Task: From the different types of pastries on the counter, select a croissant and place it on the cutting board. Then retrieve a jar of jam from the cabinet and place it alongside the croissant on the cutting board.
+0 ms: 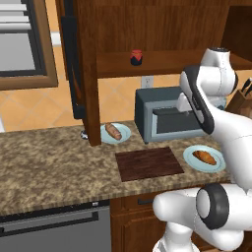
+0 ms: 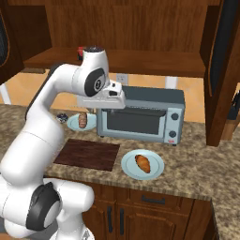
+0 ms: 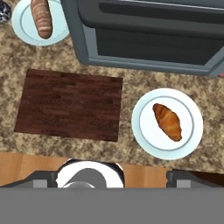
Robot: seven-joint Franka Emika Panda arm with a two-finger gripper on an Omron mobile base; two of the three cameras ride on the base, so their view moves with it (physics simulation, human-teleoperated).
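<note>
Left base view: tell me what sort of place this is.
A kitchen, a rendered one. A speckled granite counter carries a toaster oven, a cutting board and pastries on pale blue plates, with a wooden cabinet above holding a jar of jam.

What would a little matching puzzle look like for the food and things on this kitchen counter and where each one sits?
Things:
1. croissant
2. brown loaf
3. jar of jam
4. cutting board

Places:
A. on the cabinet shelf, above the toaster oven
B. flat on the counter, nothing on it
C. on the plate nearest the cabinet's side panel
D. on the plate at the board's other side

Pairs: 1-D, 2-C, 3-A, 4-B
</note>
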